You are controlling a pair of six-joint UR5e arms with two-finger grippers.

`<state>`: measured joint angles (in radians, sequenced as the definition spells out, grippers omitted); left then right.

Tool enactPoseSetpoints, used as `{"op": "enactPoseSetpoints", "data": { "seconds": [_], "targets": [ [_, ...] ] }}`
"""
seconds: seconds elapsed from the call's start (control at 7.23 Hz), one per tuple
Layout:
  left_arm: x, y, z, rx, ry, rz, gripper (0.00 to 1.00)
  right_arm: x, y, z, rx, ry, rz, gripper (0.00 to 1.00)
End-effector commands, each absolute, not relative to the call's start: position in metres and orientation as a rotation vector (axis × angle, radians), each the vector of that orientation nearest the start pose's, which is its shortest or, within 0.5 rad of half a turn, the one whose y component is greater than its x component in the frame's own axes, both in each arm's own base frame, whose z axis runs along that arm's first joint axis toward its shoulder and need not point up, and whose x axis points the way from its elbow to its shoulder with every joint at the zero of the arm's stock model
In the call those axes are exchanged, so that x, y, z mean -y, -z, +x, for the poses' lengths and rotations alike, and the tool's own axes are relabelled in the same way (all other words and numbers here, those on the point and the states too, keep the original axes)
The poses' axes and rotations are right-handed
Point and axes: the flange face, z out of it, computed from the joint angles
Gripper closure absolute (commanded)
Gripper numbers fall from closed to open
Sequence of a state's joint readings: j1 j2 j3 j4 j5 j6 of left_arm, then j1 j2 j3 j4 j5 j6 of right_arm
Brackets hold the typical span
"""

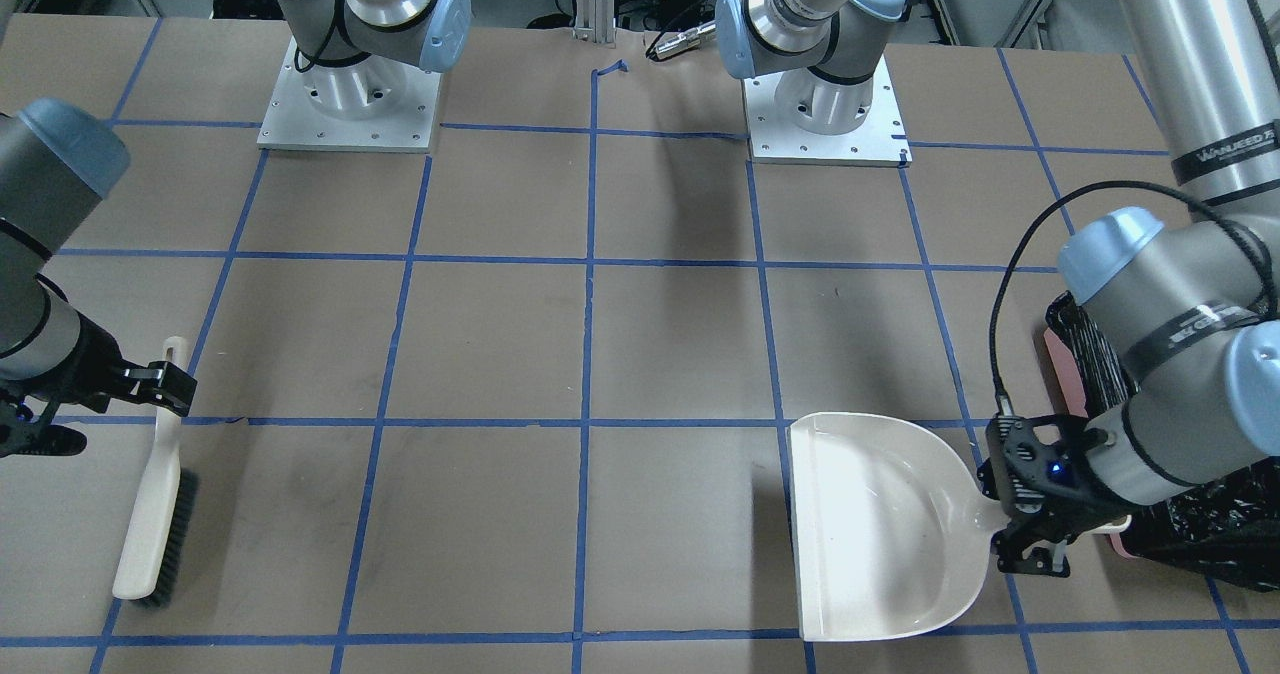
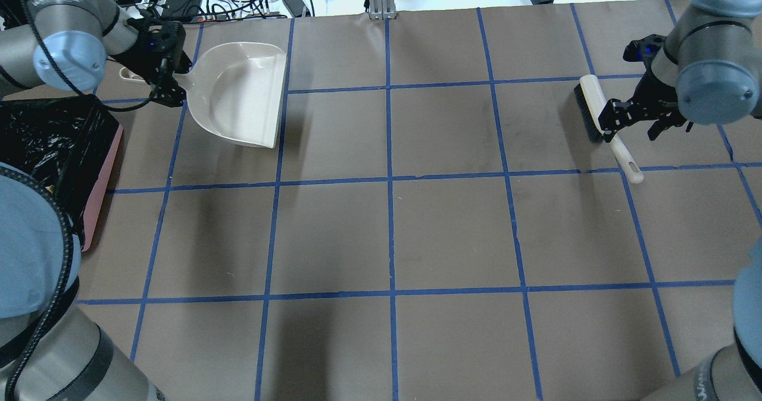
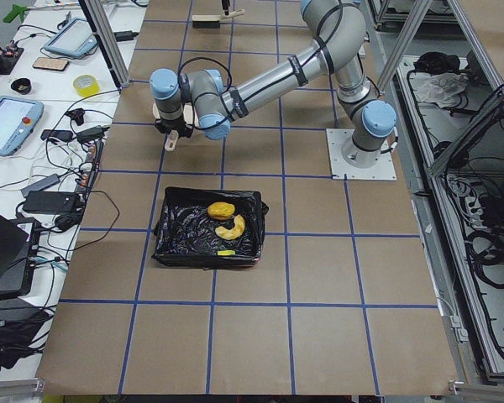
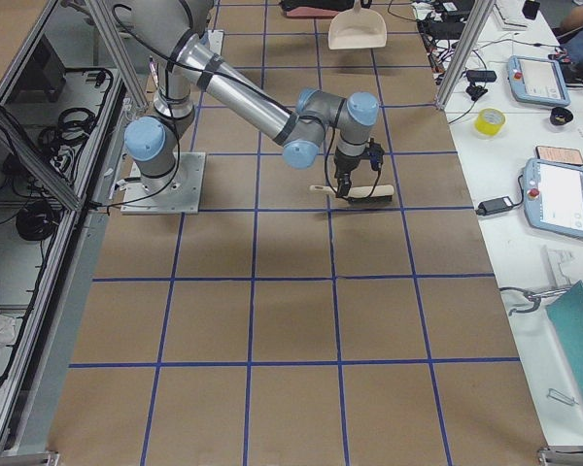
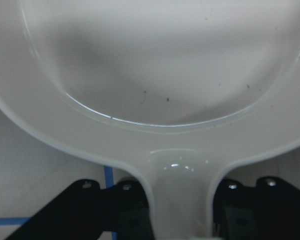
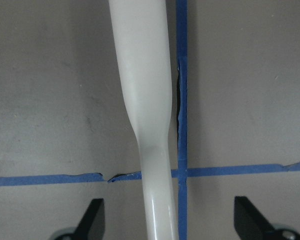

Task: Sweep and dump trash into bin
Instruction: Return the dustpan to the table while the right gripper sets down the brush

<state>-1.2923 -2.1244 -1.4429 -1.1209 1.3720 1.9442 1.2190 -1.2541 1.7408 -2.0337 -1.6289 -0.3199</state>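
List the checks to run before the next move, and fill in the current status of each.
1. Trash in bin: the golden-brown lump, beige crescent and yellow-green wedge lie inside the black-lined bin. Ok.
2. Dustpan empty: only tiny specks inside. Ok.
3. Right pincer clear of the brush: jaws stand wide apart on either side of its handle, not touching it. Ok.
4. Left pincer clear of the dustpan: jaws are closed on its handle. Not ok.
5. Brush set down: appears to lie on the table. Ok.
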Motion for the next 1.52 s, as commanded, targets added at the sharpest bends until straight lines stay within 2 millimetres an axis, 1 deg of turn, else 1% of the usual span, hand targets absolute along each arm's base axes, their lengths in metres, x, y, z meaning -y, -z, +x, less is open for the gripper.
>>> {"op": "enactPoseSetpoints", "data": {
  "seconds": [0.0, 0.14, 0.28, 0.42, 0.55, 0.69, 0.83, 0.97, 1.11, 1.25, 1.38],
  "targets": [
    [0.698, -0.223, 0.021, 2.058, -0.227, -2.3, 1.0, 0.559, -0.377, -0.06, -3.196, 0.0, 0.103, 0.0],
    [0.691, -0.199, 0.019, 2.061, -0.236, -2.309, 1.0, 0.549, -0.411, -0.035, -3.154, -0.008, 0.087, 0.0],
    [0.69, -0.195, 0.016, 2.063, -0.26, -2.322, 1.0, 0.55, -0.429, -0.002, -3.095, 0.017, 0.057, 0.0],
    [0.691, -0.198, 0.01, 2.06, -0.27, -2.324, 1.0, 0.543, -0.443, 0.029, -3.095, 0.015, 0.163, 0.0],
    [0.689, -0.194, 0.009, 2.054, -0.264, -2.322, 1.0, 0.531, -0.456, 0.07, -3.099, 0.028, 0.18, 0.0],
    [0.689, -0.193, 0.009, 2.053, -0.266, -2.321, 1.0, 0.524, -0.459, 0.102, -3.128, 0.034, 0.163, 0.0],
    [0.689, -0.192, 0.008, 2.054, -0.265, -2.315, 0.54, 0.517, -0.463, 0.12, -3.129, 0.048, 0.135, 0.0],
    [0.688, -0.192, 0.007, 2.057, -0.255, -2.306, 0.36, 0.514, -0.464, 0.122, -3.132, 0.038, 0.127, 0.0],
    [0.687, -0.2, -0.005, 2.115, -0.255, -2.256, 0.34, 0.51, -0.461, 0.122, -3.134, -0.002, 0.127, 0.0],
    [0.681, -0.218, -0.041, 2.191, -0.237, -2.171, 0.34, 0.504, -0.47, 0.123, -3.136, 0.026, 0.125, 0.0],
    [0.674, -0.243, -0.084, 2.304, -0.225, -2.039, 0.34, 0.5, -0.475, 0.124, -3.123, 0.04, 0.122, 0.0]
  ]
}}
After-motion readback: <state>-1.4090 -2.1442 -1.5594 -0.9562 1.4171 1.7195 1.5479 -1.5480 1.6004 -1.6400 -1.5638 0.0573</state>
